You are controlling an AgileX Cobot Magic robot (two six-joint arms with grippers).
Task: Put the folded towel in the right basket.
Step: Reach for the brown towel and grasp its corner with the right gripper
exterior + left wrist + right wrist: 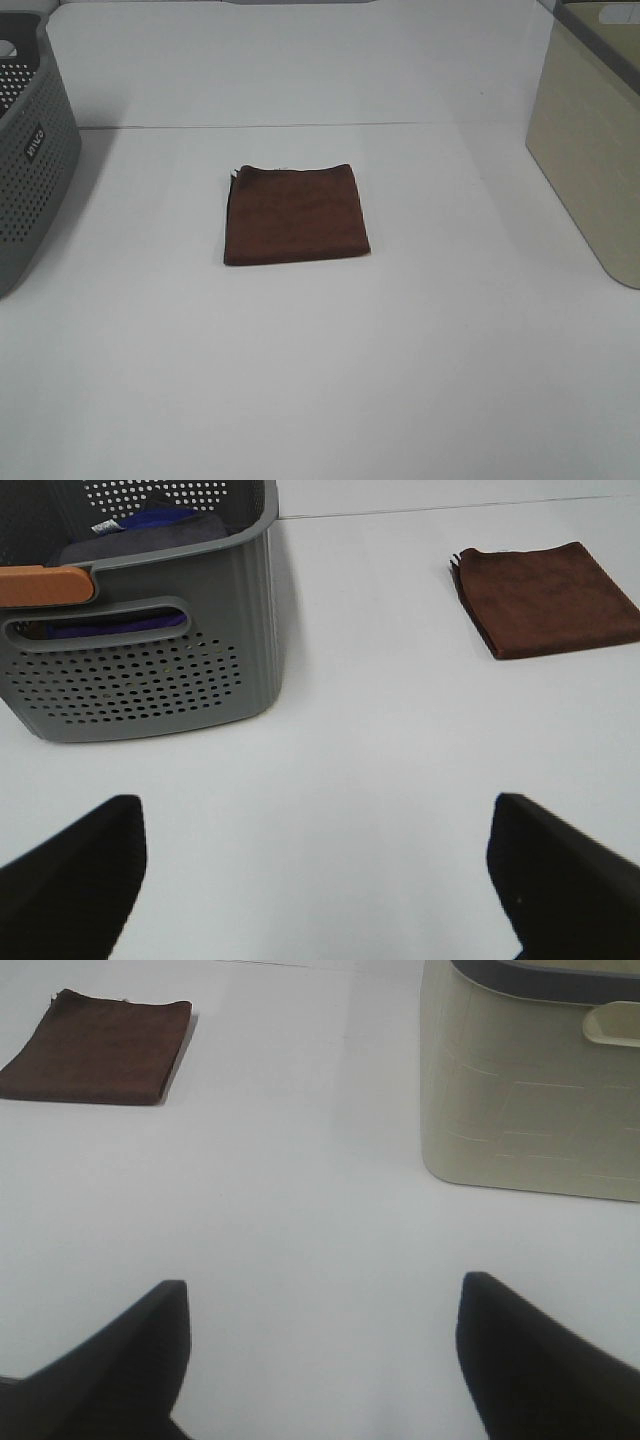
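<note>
A dark brown, square-folded cloth towel (pixel 296 214) lies flat on the white tabletop (pixel 320 380). Seen from the high camera, it sits close to the centre of the surface, a little toward 12 o'clock. Its edges run nearly square to the tabletop, and a small pale tag shows at its corner toward 10 o'clock. The towel touches neither basket and is well apart from both.

At 9 to 10 o'clock from the towel, at the edge of the high view, stands a grey perforated plastic basket (pixel 30 170). A seam line crosses the tabletop behind the towel. At 2 to 3 o'clock stands a beige plastic basket with a dark grey rim (pixel 590 150), its wall moulded in a faint block pattern.

The left wrist camera shows the left fingers (pixel 75 870), black and spread wide apart, with only bare tabletop between them. The grey basket (pixel 150 680) is near them and the towel (pixel 548 598) lies farther off. Inside that basket are purple and dark cloths (pixel 150 528), and an orange bar (pixel 45 585) lies on its rim.

The right wrist camera shows the right fingers (pixel 130 1360), also black and spread wide over bare tabletop, gripping nothing. The beige basket (pixel 530 1090) is near and the towel (pixel 98 1048) farther away.
</note>
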